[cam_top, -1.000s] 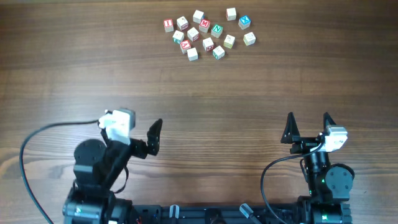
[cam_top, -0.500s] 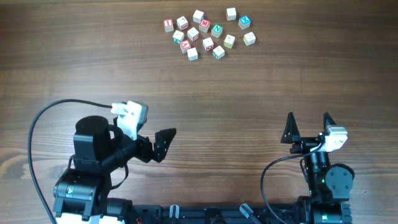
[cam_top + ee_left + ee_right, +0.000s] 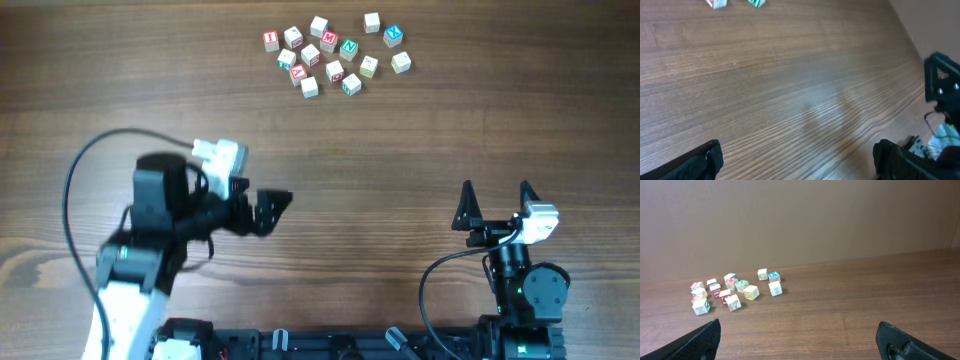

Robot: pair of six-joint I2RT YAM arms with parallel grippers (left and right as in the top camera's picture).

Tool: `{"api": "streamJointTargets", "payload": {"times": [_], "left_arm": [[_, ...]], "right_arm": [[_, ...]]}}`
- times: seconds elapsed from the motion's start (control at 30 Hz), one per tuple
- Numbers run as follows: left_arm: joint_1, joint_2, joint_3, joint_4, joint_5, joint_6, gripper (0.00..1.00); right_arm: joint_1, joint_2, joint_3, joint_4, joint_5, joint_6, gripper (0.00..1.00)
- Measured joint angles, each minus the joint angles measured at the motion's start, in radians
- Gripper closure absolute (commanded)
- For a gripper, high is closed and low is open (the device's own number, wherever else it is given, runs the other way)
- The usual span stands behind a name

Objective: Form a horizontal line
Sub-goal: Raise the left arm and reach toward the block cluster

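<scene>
From above, fifteen small pale wooden cubes [image 3: 329,42] with coloured letters sit loosely clustered at the far side of the grained brown table [image 3: 450,120], not in a row. At the left wrist, the left gripper [image 3: 797,148] is spread wide and empty. At the right wrist, the right gripper [image 3: 797,325] is likewise wide and empty.

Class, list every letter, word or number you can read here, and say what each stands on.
"I", red: the I cube, leftmost.
"M", red: the M cube, in the middle.
"N", green: the N cube, beside it.
"X", blue: the X cube, towards the right.
Other cubes: too small or blurred to read. No other text.
</scene>
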Motion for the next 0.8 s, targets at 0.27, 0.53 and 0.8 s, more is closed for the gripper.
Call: {"api": "streamJointTargets", "payload": {"times": [0.27,0.53,0.8], "left_arm": [[-0.001,0.305,0.273,0.003,-0.003,-0.032,0.00],[-0.004,0.481,0.404,0.089,-0.111,-0.127,0.00],[-0.106,0.560,0.492,0.131,-0.368,-0.169,0.00]], "right_arm": [[0.000,0.000,0.000,0.000,0.000,0.000,0.00],[0.000,0.000,0.000,0.000,0.000,0.000,0.00],[0.000,0.000,0.000,0.000,0.000,0.000,0.00]]}}
